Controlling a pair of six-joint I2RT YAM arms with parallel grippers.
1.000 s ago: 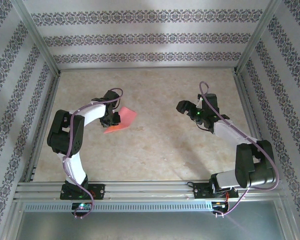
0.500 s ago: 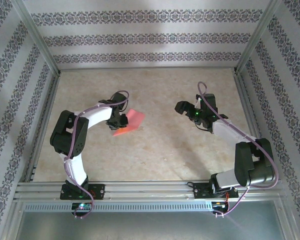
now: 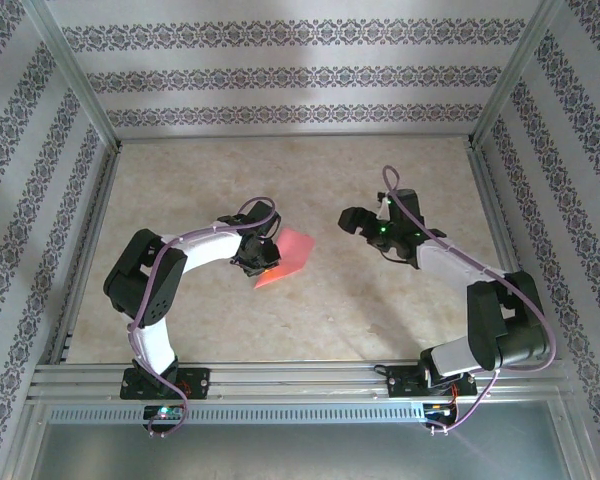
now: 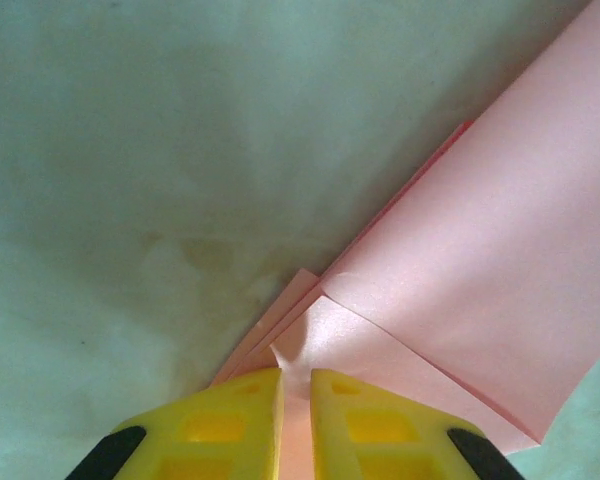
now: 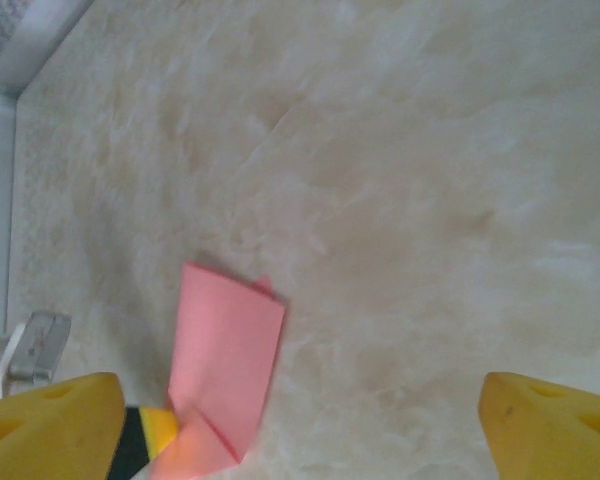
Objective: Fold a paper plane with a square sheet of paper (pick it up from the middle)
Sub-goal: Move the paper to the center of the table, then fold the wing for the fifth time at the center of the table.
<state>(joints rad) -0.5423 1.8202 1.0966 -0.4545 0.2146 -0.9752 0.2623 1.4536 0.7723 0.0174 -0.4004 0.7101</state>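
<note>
Two arms reach over the marbled table [image 3: 310, 170]. The left gripper [image 3: 266, 265] pinches a corner of the folded pink sheet of paper [image 3: 292, 250] near the table's middle, with its fingers [image 4: 230, 420] nearly together. Well apart to the right, the right gripper [image 3: 352, 219] has its fingers spread wide.

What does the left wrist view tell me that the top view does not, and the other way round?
Left wrist view: the folded layers of the pink paper overlapping at the corner where the left tool pinches it. Top view: the right tool facing the paper with a gap between them, over the table. Both: the left tool shut on the pink paper.
</note>
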